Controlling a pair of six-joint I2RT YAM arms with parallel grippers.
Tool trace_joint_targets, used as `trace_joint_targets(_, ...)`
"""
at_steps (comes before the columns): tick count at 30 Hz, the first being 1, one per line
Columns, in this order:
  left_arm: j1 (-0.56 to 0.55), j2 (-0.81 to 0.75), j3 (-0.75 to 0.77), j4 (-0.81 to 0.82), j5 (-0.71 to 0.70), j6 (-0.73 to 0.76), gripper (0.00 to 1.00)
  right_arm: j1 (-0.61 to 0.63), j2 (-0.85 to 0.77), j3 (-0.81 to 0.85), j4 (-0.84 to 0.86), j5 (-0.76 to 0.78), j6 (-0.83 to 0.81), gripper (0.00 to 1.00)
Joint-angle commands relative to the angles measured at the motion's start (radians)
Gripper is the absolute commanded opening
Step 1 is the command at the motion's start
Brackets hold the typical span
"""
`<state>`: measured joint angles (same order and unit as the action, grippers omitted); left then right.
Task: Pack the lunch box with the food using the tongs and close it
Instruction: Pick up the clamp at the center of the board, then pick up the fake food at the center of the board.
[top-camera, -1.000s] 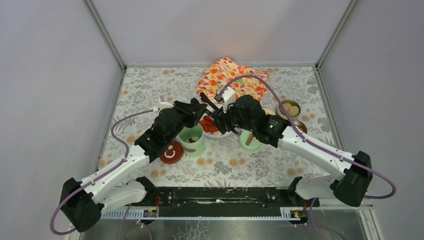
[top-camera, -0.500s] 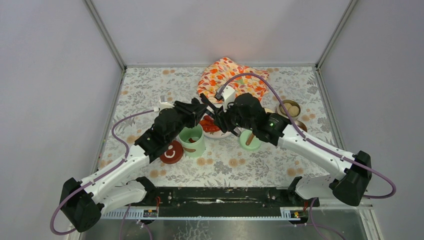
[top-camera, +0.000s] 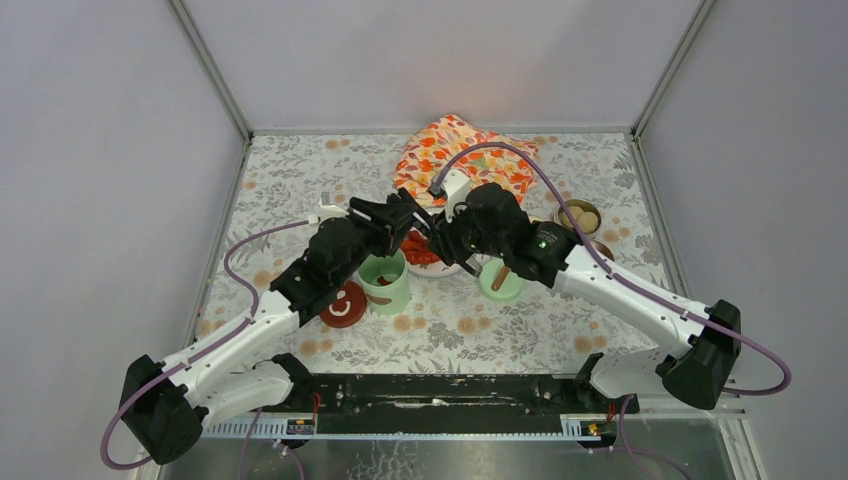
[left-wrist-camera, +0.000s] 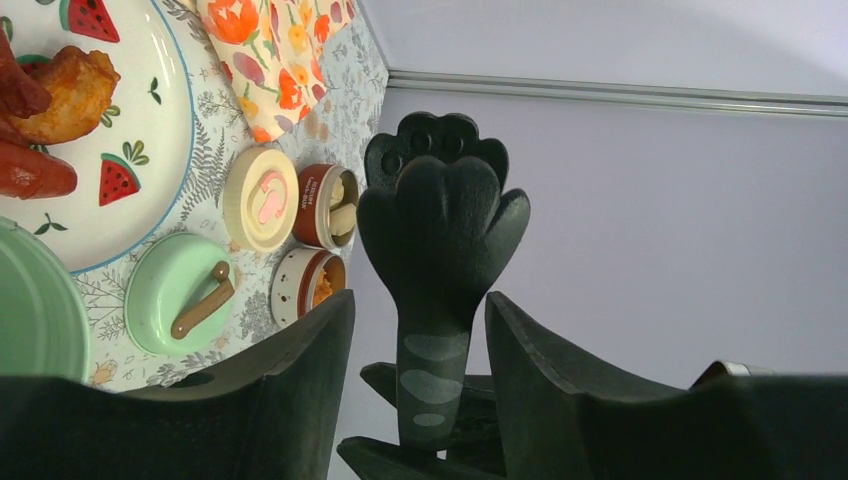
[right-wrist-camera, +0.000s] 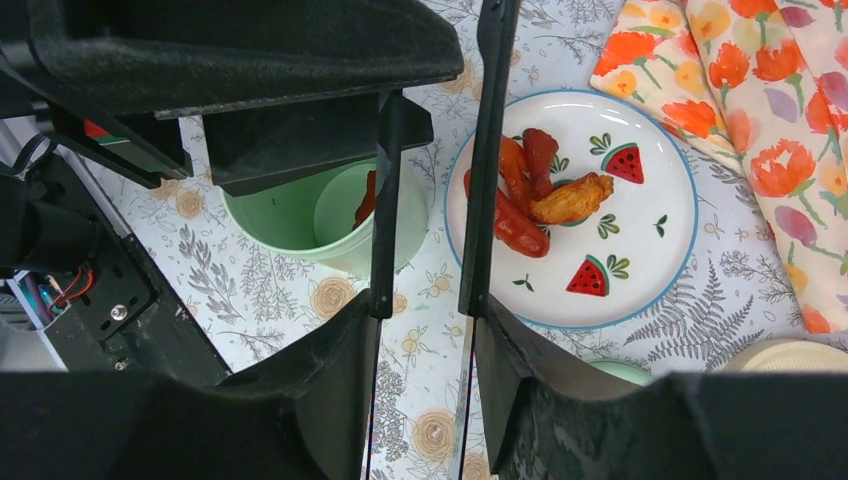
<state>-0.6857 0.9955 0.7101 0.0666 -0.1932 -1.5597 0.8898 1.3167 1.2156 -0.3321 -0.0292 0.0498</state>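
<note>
The dark tongs (top-camera: 413, 205) hang above the plate, between both grippers. My right gripper (right-wrist-camera: 427, 305) is partly open around the tongs' two thin arms (right-wrist-camera: 487, 150), one against each finger. My left gripper (left-wrist-camera: 420, 297) is open around the paw-shaped end of the tongs (left-wrist-camera: 440, 230), with gaps on both sides. Orange-red food chunks (right-wrist-camera: 530, 195) lie on the white plate (right-wrist-camera: 640, 260). The mint-green pot (right-wrist-camera: 300, 215) of the lunch box stands beside the plate with a red piece (right-wrist-camera: 366, 200) inside. Two low bowls (left-wrist-camera: 322, 205) (left-wrist-camera: 305, 285) hold pale and orange food.
The green lid with a brown handle (top-camera: 500, 280) lies right of the plate, the dark red lid (top-camera: 343, 305) left of the green pot (top-camera: 385, 278), the cream lid (left-wrist-camera: 260, 198) by the bowls. An orange flowered cloth (top-camera: 465, 150) lies behind the plate.
My left gripper has opened off the tongs' end. My right gripper has closed further onto the tongs' arms and shifted slightly left.
</note>
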Motion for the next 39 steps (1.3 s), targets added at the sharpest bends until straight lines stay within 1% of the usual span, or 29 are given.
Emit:
trace_joint_targets(1,-0.005,-0.005,-0.011,0.031,-0.030,0.014,0.59,0.000,-0.002,0.068,-0.004,-0.030,0.015,0.45)
trace_joint_targets(6,-0.005,0.001,-0.006,0.007,-0.033,0.027,0.63,0.000,0.003,0.084,-0.025,-0.034,0.021,0.45)
trace_joint_targets(16,-0.005,0.012,-0.004,-0.011,-0.024,0.040,0.66,0.000,-0.029,0.088,-0.025,-0.042,0.030,0.46)
trace_joint_targets(18,-0.005,0.006,0.001,-0.012,-0.022,0.058,0.69,0.000,-0.019,0.089,-0.043,-0.033,0.029,0.45)
trace_joint_targets(20,-0.004,-0.005,0.016,-0.027,-0.032,0.090,0.77,0.000,-0.007,0.091,-0.071,-0.007,0.026,0.46)
trace_joint_targets(23,-0.004,-0.026,0.052,-0.093,-0.064,0.161,0.89,0.000,0.009,0.096,-0.111,0.019,0.027,0.46)
trace_joint_targets(27,-0.005,-0.061,0.102,-0.227,-0.132,0.267,0.98,-0.006,0.032,0.108,-0.177,0.058,0.021,0.46)
trace_joint_targets(33,-0.004,-0.132,0.172,-0.444,-0.268,0.469,0.99,-0.046,0.091,0.112,-0.262,0.101,0.008,0.47)
trace_joint_targets(39,-0.003,-0.151,0.301,-0.600,-0.387,0.766,0.99,-0.105,0.186,0.132,-0.305,0.088,0.044,0.48)
